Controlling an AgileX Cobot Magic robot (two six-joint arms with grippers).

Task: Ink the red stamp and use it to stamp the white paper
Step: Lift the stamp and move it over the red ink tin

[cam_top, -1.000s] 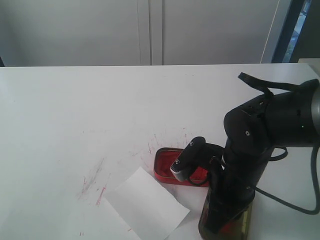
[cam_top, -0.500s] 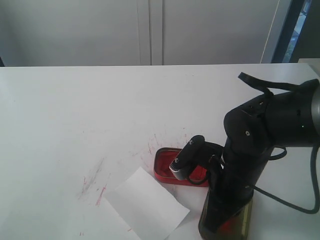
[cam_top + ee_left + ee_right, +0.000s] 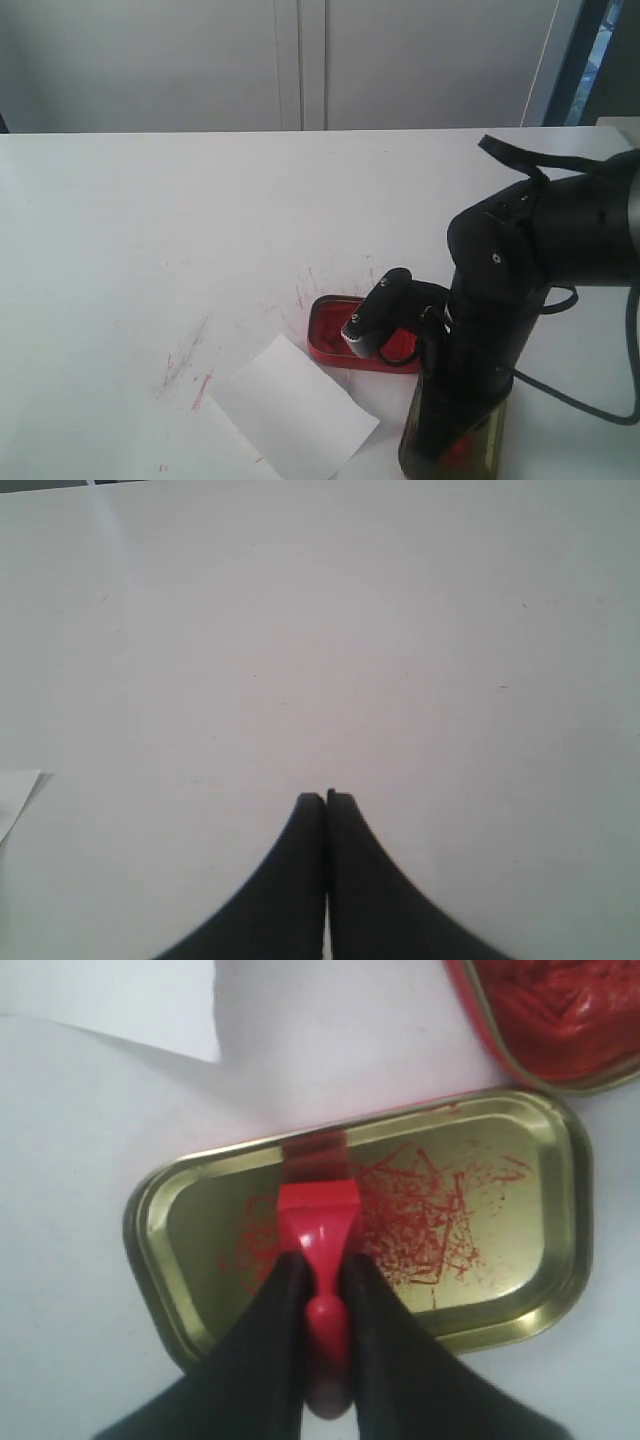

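The red stamp (image 3: 318, 1218), square-based glossy plastic, is gripped by the right pincer (image 3: 322, 1272) over a red-smeared gold lid (image 3: 520, 1260). The left pincer (image 3: 326, 804) is clenched, empty.

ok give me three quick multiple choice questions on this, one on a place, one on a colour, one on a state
1. The stamp is over: A the paper, B the lid, C the tin.
2. The lid's metal is: A blue, B black, C gold.
3. The left gripper is: A shut and empty, B open, C shut on the paper.
Answers: B, the red-smeared lid lies behind the stamp in the right wrist view; C, its rim shines gold; A, its jaws meet with nothing between.
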